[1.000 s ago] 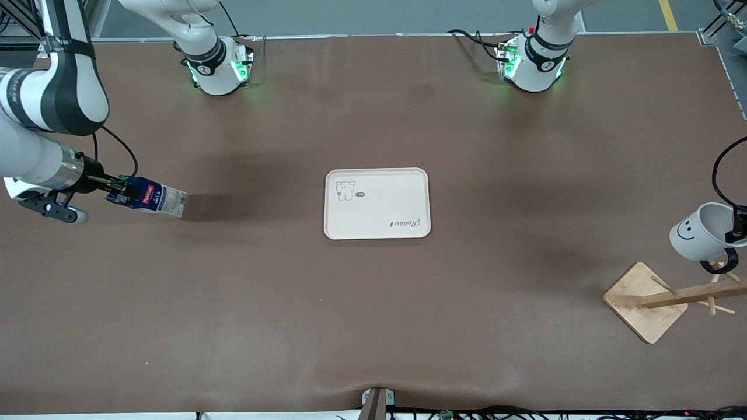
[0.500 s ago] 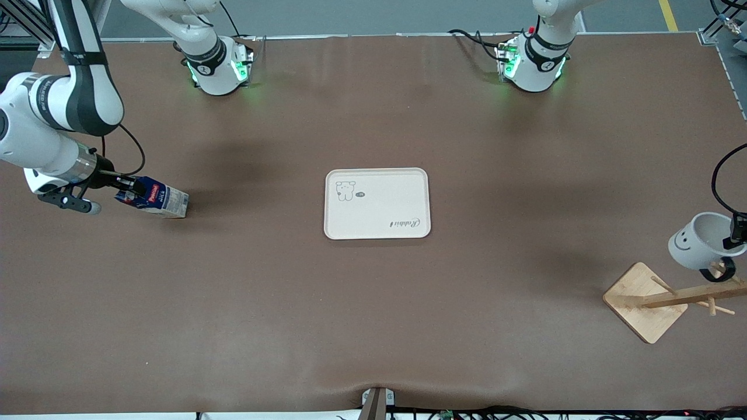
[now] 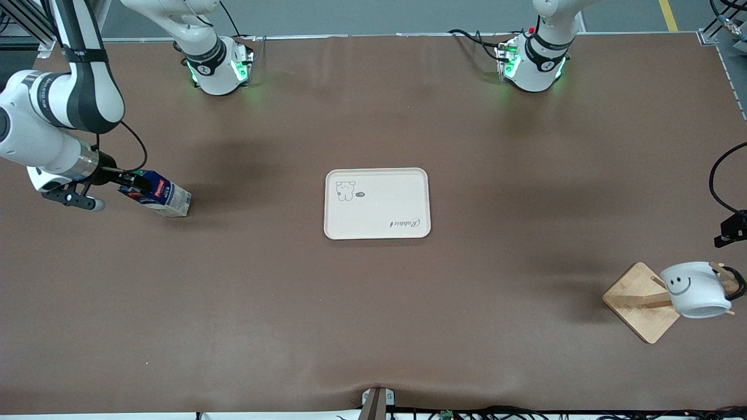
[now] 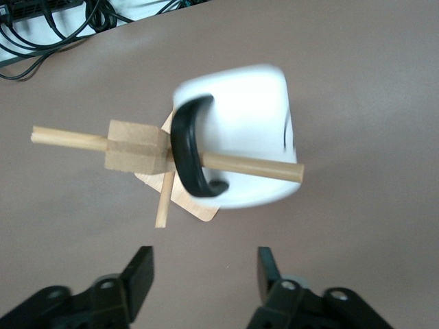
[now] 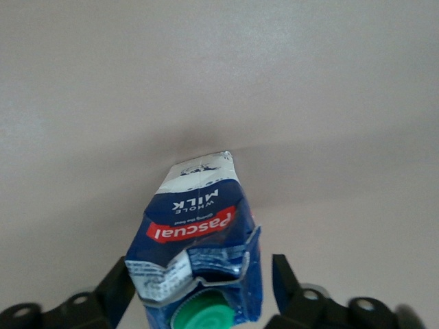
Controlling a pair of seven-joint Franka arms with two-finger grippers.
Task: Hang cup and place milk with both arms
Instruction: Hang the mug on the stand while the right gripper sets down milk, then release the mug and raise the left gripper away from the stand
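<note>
Front view: brown counter [image 3: 373, 303], cream tray [image 3: 377, 203] at centre. At the tray's 9 o'clock, toward the right arm's end, carton [image 3: 156, 197] upright with its base on the counter, top beside the right gripper [image 3: 129, 182]. At 4 o'clock, mug [image 3: 695, 289] hung on the wooden rack [image 3: 642, 300]; left gripper [image 3: 732, 228] above, apart.

Left wrist view: left gripper [image 4: 204, 274] spread, empty; peg through the mug's [image 4: 240, 147] black handle.

Right wrist view: right gripper [image 5: 200, 279] spread, either side of the carton's [image 5: 199, 236] top, gaps visible.
</note>
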